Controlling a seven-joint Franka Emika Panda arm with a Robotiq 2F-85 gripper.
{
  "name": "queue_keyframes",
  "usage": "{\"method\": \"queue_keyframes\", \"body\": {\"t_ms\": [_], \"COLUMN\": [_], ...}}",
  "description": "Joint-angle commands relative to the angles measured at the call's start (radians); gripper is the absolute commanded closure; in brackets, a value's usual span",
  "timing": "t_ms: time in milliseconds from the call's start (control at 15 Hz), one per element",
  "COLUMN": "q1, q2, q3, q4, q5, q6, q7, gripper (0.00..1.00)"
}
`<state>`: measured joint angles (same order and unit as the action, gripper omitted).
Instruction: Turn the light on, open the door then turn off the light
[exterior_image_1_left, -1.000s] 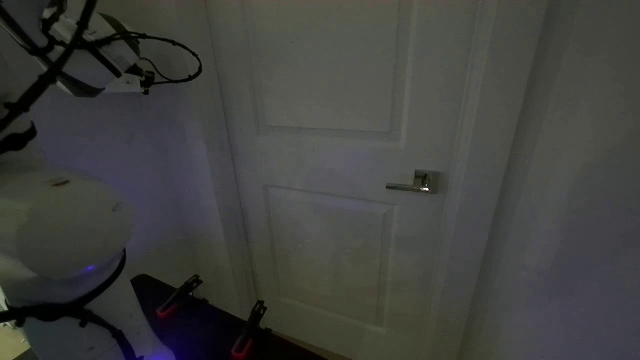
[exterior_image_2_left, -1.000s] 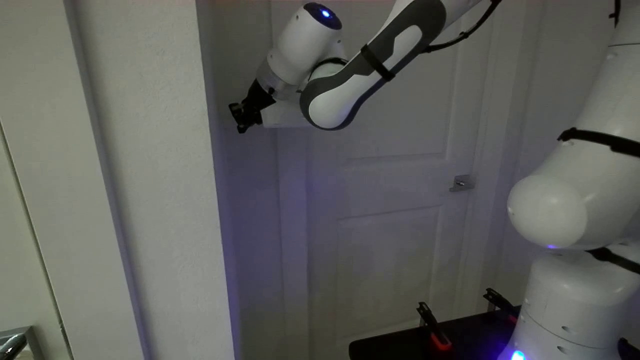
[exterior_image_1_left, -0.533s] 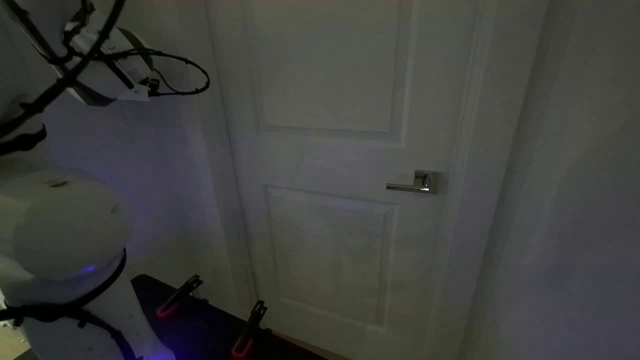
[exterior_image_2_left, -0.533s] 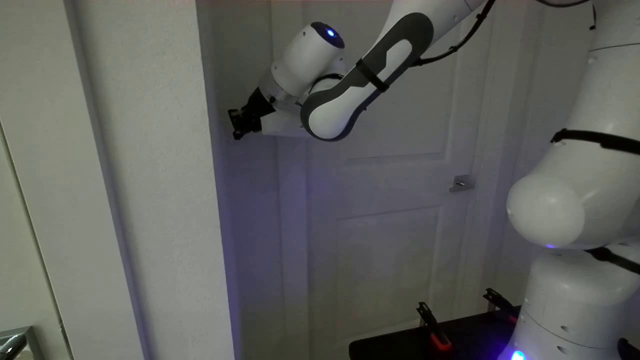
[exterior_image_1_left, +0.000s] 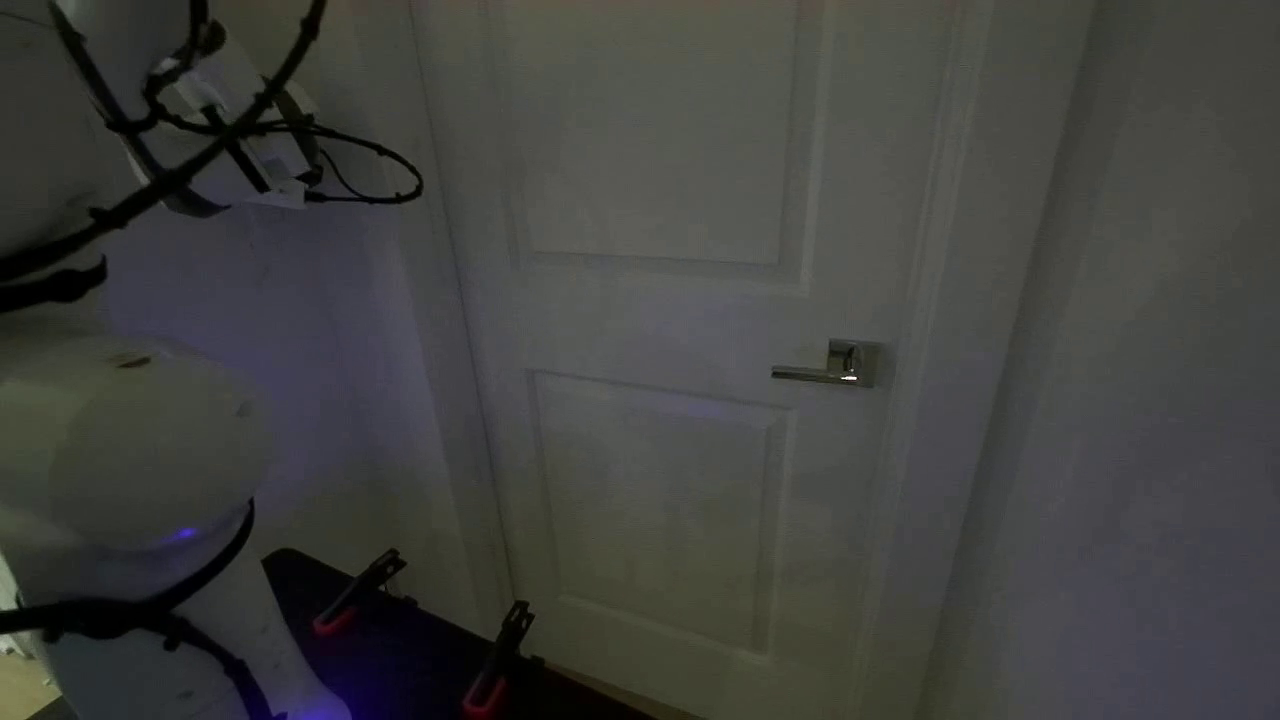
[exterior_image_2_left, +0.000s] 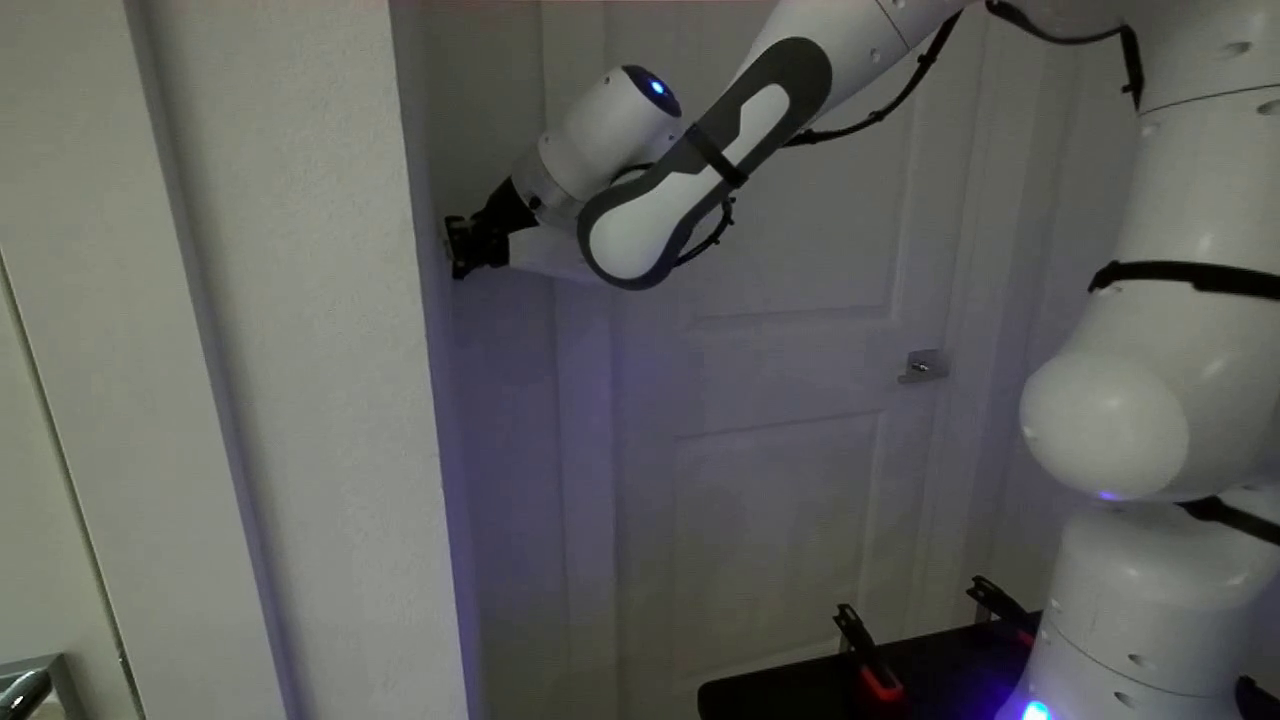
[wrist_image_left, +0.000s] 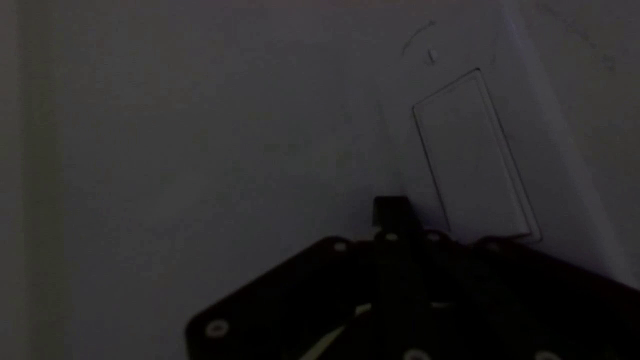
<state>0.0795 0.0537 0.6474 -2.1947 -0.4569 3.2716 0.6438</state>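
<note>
One switch plate (wrist_image_left: 472, 160), long axis tilted, top leftward in the wrist view; jaws together, empty.

Got one panelled white door (exterior_image_1_left: 690, 330) mid-frame, with two raised panels (exterior_image_1_left: 660, 130) and one lever handle (exterior_image_1_left: 828, 375). Two red-and-black clamps (exterior_image_1_left: 358, 594) low down in both exterior views, one arm (exterior_image_2_left: 660, 215), one gripper (wrist_image_left: 392, 212) and one switch plate (wrist_image_left: 470, 157), right side, wrist view.

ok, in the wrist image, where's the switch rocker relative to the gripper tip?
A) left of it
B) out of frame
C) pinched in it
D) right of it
D: the rocker shows as an outlined rectangle to the right of the tip of the shut gripper, not gripped by it.
</note>
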Motion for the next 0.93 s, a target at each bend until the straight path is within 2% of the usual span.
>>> {"method": "queue_keyframes", "body": {"t_ms": [0, 200, 400, 467, 533, 867], "q1": [0.136, 0.208, 0.247, 0.212, 0.215, 0.214], "q2": [0.056, 0.041, -0.012, -0.028, -0.048, -0.071], "q3": [-0.076, -0.124, -0.166, -0.145, -0.152, -0.14], "q4": [0.043, 0.044, 0.037, 0.033, 0.032, 0.057], "q5": [0.238, 0.382, 0.465, 0.418, 0.419, 0.485], "q6": [-0.009, -0.037, -0.127, -0.156, -0.193, -0.358], "q7": [-0.206, -0.296, -0.332, -0.279, -0.277, -0.297], "gripper": [1.0, 1.0, 1.0, 1.0, 1.0, 1.0]}}
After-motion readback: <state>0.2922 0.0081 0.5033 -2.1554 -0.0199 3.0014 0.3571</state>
